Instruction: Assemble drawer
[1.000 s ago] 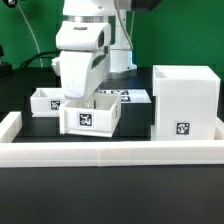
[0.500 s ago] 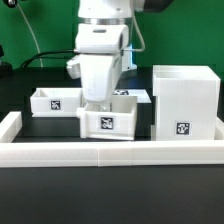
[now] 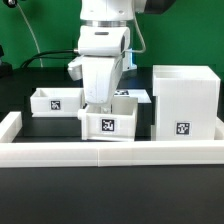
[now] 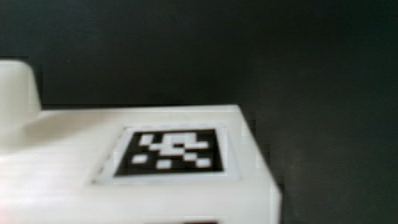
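In the exterior view the white housing, tall and boxy with a square tag, stands on the right. A small open-top white tray with a tag on its front sits in the middle. My gripper comes down from above and is shut on this tray's far wall. A second tray sits further left, apart from it. The wrist view shows the held tray's tagged white face close up, with a rounded white part beside it. My fingers do not show there.
A low white rim edges the black table in front and at the left. The marker board lies flat behind the middle tray. A narrow gap separates the middle tray from the housing.
The gripper has moved to the exterior view's right with the middle tray, bringing it closer to the housing. In the last half second it has hardly moved.
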`<state>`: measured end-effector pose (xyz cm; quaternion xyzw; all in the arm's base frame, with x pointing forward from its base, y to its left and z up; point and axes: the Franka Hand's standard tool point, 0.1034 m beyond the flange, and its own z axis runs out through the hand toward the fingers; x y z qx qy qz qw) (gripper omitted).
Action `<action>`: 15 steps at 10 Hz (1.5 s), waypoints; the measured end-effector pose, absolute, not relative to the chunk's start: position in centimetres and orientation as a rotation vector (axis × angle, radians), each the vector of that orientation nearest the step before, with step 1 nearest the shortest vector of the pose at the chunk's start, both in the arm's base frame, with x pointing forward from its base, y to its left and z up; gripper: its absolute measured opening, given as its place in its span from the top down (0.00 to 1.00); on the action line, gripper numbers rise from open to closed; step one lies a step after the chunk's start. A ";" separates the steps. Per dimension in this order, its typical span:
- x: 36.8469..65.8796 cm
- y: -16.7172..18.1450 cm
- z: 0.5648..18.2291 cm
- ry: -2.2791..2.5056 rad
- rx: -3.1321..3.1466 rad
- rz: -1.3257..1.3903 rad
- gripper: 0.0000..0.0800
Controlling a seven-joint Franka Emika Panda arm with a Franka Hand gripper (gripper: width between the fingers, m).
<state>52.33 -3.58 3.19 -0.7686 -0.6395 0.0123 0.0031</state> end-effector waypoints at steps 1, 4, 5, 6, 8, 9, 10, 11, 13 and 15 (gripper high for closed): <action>52.2 -3.2 3.0 -2.001 -2.411 0.038 0.95; 52.3 -1.8 2.9 -1.972 -2.425 0.031 0.95; 52.3 -1.3 2.8 -1.954 -2.435 0.030 0.95; 52.3 -0.7 2.7 -1.931 -2.452 0.022 0.95; 52.3 -0.9 2.7 -1.925 -2.456 0.022 0.95; 52.2 -0.9 2.7 -1.924 -2.456 0.022 0.95; 52.2 -0.9 2.7 -1.927 -2.455 0.023 0.95; 51.6 -0.5 2.3 -1.939 -2.447 0.020 0.95; 50.9 0.2 1.9 -1.948 -2.427 0.033 0.95; 50.7 0.0 1.7 -1.945 -2.429 0.034 0.95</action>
